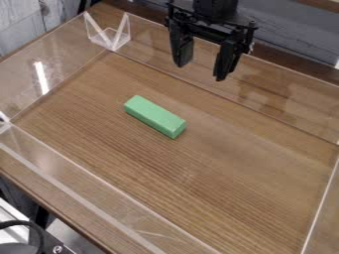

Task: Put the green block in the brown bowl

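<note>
Gripper open, nothing between the fingers, over the far part of the table; green block lying apart, nearer the camera.
Wooden tabletop: bare wood around the block and toward the near side, pale strips along left and right edges. Black gripper hangs at the far side. Clear wire-like object far left. Green block lies flat, set diagonally.

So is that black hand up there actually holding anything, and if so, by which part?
No, nothing is held: the hand stands open, and the green block lies on the table apart from it.
</note>
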